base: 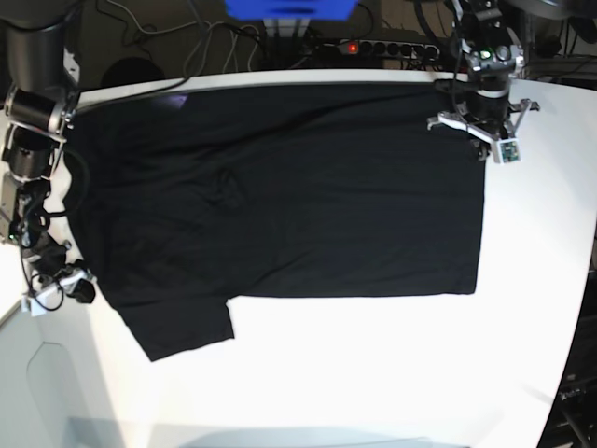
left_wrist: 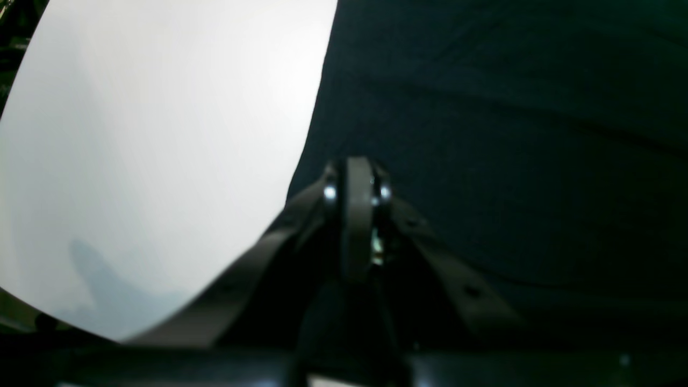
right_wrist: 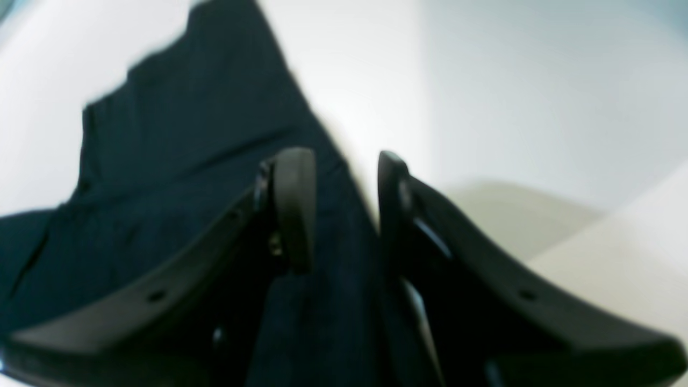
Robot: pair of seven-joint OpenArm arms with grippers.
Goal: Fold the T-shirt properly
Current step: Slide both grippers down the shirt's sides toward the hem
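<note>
1. Left pincer (left_wrist: 355,215) is hovering fully closed above the T-shirt (base: 280,196) hem edge, pinching no cloth; right pincer (right_wrist: 336,209) is hanging partly open over the sleeve edge, holding nothing.
2. T-shirt is lying spread flat on the white bench (base: 373,373).
3. Both pincers should be gripping cloth before lifting evenly, keeping the edge taut.
4. Cables (base: 215,42) and a power strip (base: 373,47) are lying behind; nothing is blocking.

Looked like lab: my two arms clamped at white table (base: 373,373), tangled cables (base: 201,42), power strip (base: 378,47) with red switch behind, blue box (base: 289,7).
</note>
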